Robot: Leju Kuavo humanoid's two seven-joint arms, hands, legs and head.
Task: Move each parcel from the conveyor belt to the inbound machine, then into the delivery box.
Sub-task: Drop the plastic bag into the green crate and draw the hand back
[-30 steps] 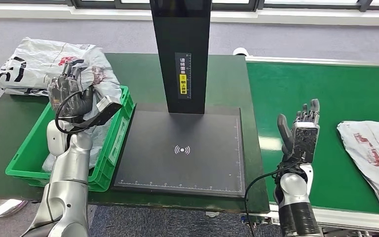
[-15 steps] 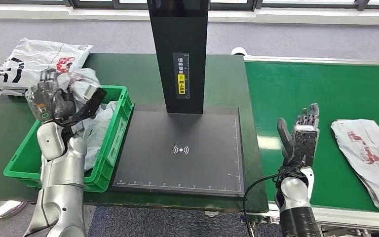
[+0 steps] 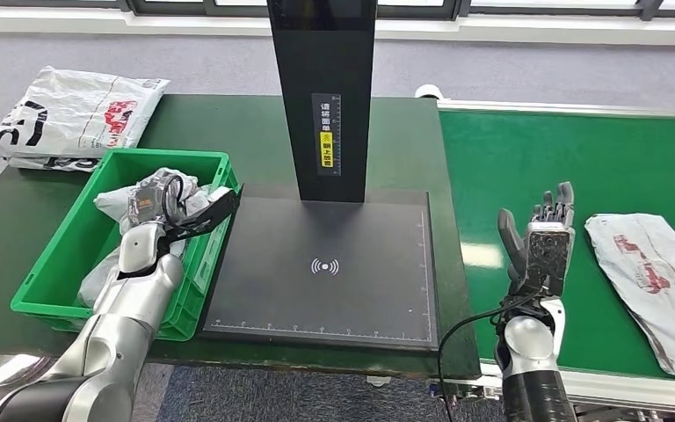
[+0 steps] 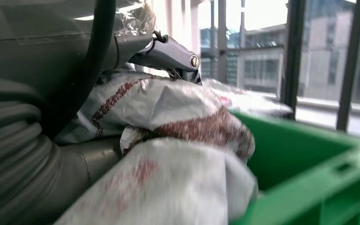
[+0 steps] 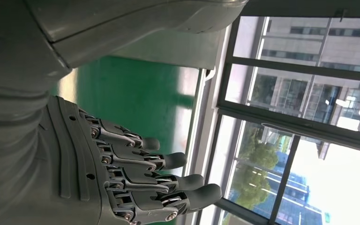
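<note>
Parcel going into the box.

The left hand grips a crumpled white plastic parcel inside the green plastic crate, to drop it; right hand waits spread over the green conveyor belt.

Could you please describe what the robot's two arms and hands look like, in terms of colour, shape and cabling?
Both arms are smooth, rounded silver shells. The right hand has a speckled dark grey back, a thick grey thumb and darker jointed fingers with metal pins, behind a grey ribbed cover. A black cable loops from its wrist. The left hand is dark, with a black cable loop and a flat black wrist piece.
</note>
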